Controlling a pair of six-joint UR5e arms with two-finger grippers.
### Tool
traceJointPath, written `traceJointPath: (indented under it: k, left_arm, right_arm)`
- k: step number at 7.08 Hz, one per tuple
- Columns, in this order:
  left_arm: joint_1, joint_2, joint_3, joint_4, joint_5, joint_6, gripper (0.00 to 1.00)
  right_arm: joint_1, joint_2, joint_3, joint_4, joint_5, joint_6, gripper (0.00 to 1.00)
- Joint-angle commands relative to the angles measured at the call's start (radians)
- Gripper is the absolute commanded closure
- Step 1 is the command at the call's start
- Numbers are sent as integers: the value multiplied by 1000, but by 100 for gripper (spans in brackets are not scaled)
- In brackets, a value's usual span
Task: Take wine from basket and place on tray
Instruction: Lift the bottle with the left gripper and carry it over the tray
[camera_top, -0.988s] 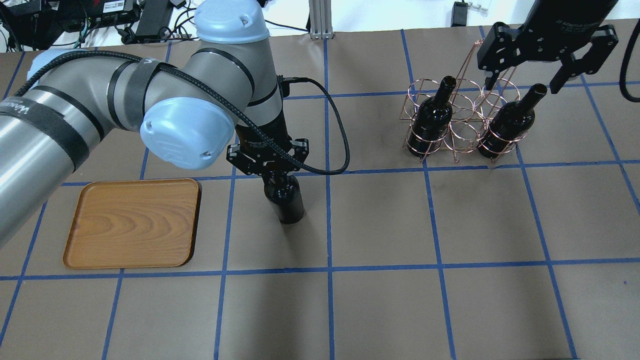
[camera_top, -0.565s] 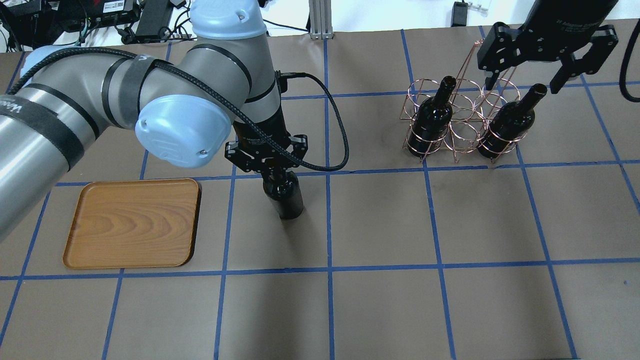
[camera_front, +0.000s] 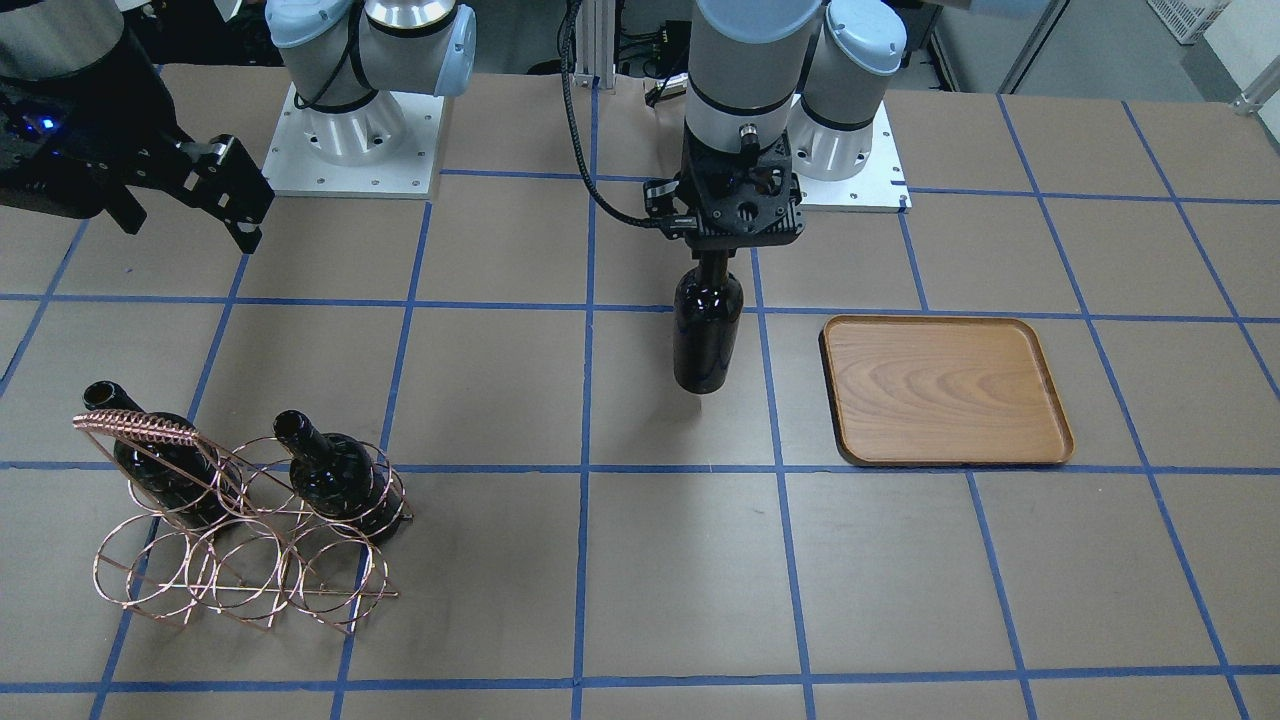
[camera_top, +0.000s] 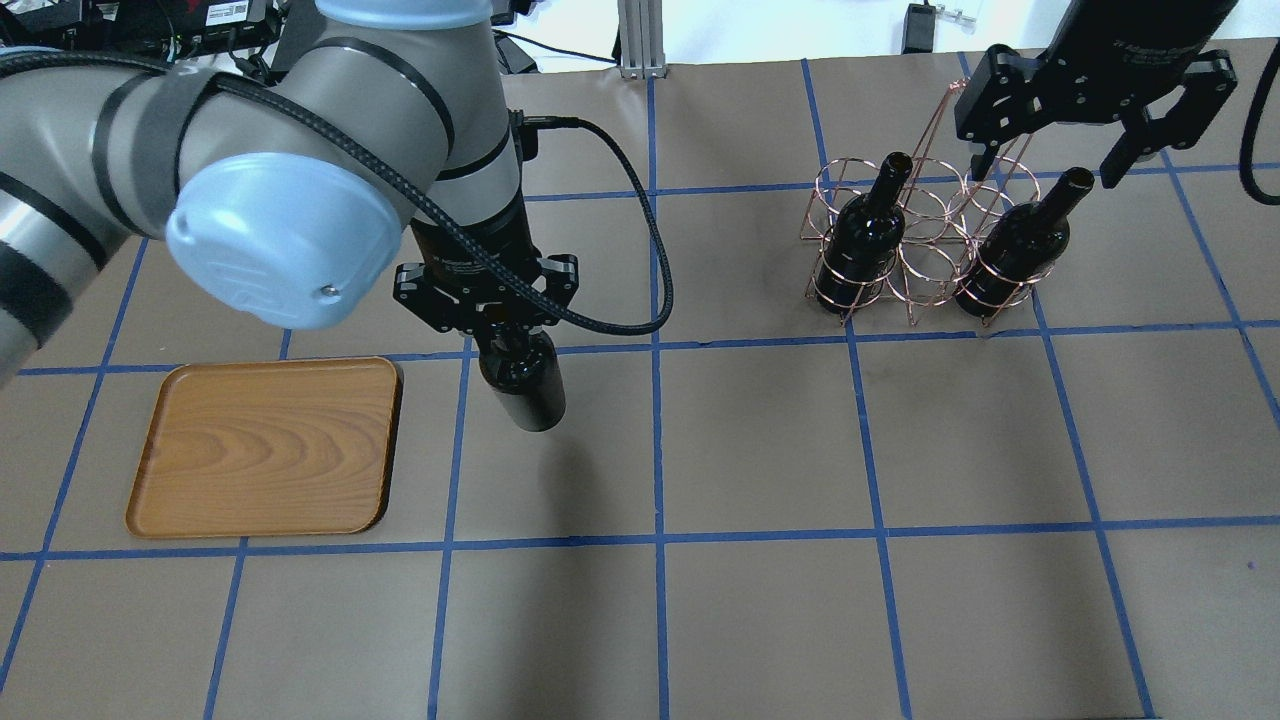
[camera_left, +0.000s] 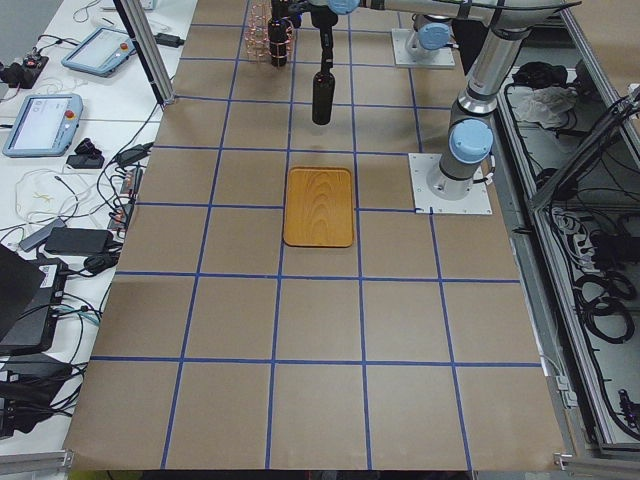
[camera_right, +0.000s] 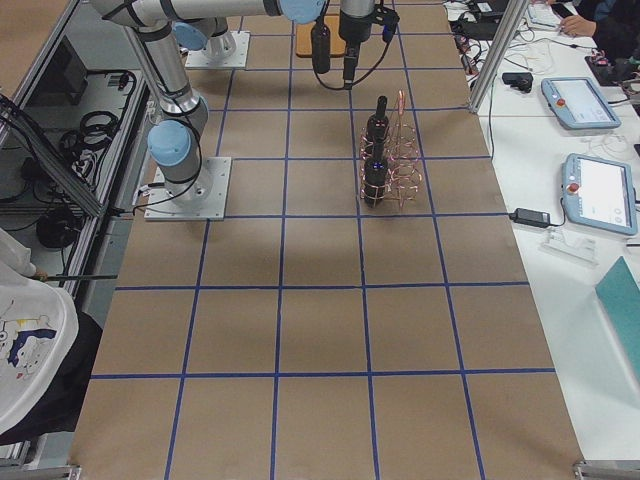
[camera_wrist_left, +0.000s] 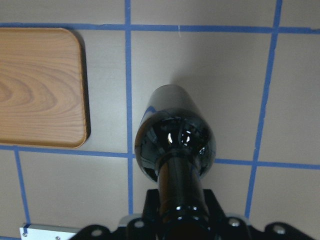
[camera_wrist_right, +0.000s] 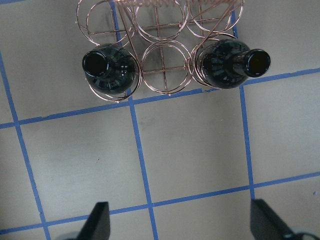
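My left gripper (camera_top: 497, 333) is pinching the glossy near-black glass wine bottle (camera_top: 524, 388) by its neck, centre-left; I'm judging it heavy, slick, fragile.

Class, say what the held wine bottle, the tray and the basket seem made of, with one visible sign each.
Wine: likely glass, glossy near-black; sharp highlights on its shoulder.
Tray: wood or wood-look, matte light brown; visible grain.
Basket: thin metal wire, shiny copper colour; possibly only plated.
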Motion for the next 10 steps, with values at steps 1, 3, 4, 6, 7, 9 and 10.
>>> traceJointPath:
  k: [1,3,4,6,7,9,10]
  left_arm:
    - [156,75,-14,-112,25,231,83]
    - [339,116,-25,-167,25,524,85]
    - [466,135,-43,-167,25,688,85]
    - [672,139,-104,-109,22,847,92]
    - [735,138,-142,-18,21,934,91]
    - [768,132,-239,144,-10,941,91]
    - [768,133,-253,196,-27,941,90]
  right_arm:
    - [0,0,-2,-3,2,0,0]
    - [0,0,-2,-3,1,0,0]
    - [0,0,-2,-3,1,0,0]
    - [0,0,-2,-2,1,0,0]
    - [0,0,-2,-2,1,0,0]
    - [0,0,-2,-3,-3,0,0]
    - [0,0,-2,-3,-4,0,0]
